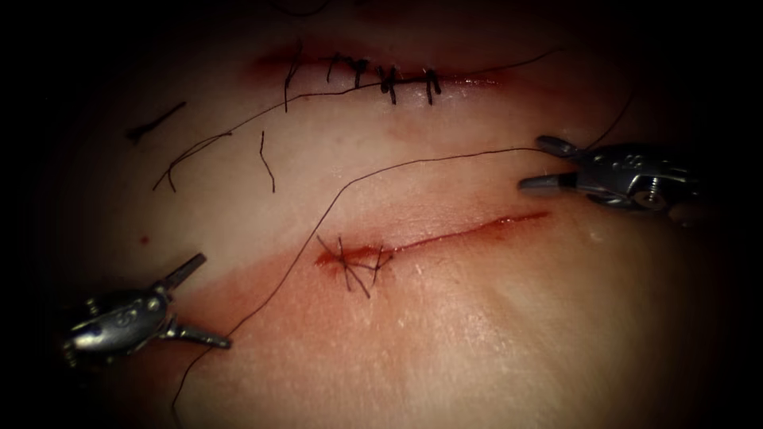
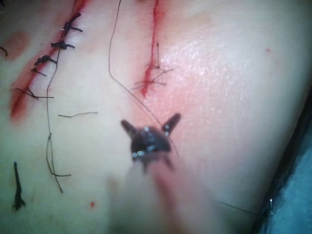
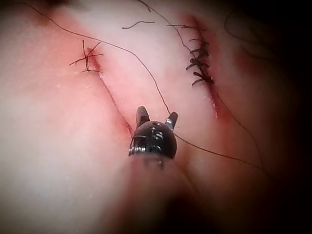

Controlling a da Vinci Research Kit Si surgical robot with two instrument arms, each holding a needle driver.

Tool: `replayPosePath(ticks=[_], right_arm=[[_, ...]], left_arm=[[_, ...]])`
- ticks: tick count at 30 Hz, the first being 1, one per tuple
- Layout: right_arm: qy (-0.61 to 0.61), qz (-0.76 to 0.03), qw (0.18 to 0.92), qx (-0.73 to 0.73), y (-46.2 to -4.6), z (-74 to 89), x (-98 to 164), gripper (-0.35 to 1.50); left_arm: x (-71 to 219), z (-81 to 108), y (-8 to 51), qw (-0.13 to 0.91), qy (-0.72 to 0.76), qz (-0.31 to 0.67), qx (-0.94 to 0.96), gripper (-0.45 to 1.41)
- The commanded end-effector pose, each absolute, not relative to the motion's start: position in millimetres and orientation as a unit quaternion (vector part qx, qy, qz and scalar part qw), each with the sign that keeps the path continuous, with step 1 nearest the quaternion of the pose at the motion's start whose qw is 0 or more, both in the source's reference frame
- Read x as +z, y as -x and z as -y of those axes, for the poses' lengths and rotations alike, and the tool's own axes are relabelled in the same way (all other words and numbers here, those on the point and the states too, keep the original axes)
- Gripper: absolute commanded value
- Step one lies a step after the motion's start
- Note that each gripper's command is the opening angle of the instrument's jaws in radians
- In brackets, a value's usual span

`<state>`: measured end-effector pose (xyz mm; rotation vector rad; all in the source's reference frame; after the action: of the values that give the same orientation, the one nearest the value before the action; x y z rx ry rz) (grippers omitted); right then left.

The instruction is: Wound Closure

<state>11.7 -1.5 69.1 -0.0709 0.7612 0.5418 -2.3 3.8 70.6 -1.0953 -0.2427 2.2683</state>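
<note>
The left tool [image 1: 208,306] has its jaws spread wide and holds nothing; the thread [image 1: 413,163] crosses at the tip of its lower jaw without being gripped. The right tool [image 1: 547,165] is also open and empty, the thread passing just beside its upper jaw. The cut [image 1: 445,237] in the tissue [image 1: 493,334] lies between the two tools, its right end just below the right tool's jaws, its left end closed by a knot [image 1: 354,262] up and right of the left tool. I cannot see the needle. Beyond the thread lies an older stitched cut [image 1: 389,79], with cut ends [image 1: 266,163] scattered near it.
</note>
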Motion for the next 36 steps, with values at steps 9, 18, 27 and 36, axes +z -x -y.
replayPosePath(ticks=[9, 18, 27, 36], right_arm=[[0.033, -0.373, 0.888, 0.267, -11.9, 1.8, 69, 1.48], [0.04, -0.375, 0.887, 0.267, -12.4, 3.0, 69, 1.48], [0.04, -0.372, 0.888, 0.267, -12.9, 3.8, 69, 1.48], [0.041, -0.371, 0.888, 0.268, -13.3, 4.0, 68, 1.48]], left_arm=[[78, 0.0, 5.5, 0.313, 0.461, 0.164, 0.814, 1.03], [79, 0.7, 8.3, 0.32, 0.45, 0.155, 0.819, 0.99], [84, 0.6, 9.0, 0.315, 0.445, 0.153, 0.824, 0.88], [86, 1.3, 9.1, 0.298, 0.442, 0.173, 0.828, -0.45]])
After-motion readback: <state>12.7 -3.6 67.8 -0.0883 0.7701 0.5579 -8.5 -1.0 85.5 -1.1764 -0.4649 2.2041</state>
